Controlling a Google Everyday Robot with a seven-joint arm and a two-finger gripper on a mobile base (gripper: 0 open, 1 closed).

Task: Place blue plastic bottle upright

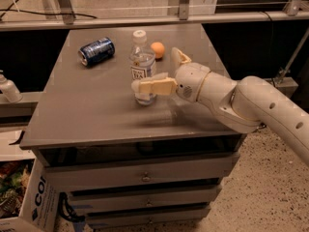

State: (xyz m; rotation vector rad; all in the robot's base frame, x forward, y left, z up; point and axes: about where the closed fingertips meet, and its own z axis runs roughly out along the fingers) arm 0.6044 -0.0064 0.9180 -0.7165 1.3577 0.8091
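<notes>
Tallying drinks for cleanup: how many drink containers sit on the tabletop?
2: the blue plastic bottle upright mid-table, within the open gripper; the soda can on its side, back left. None seem hidden.
</notes>
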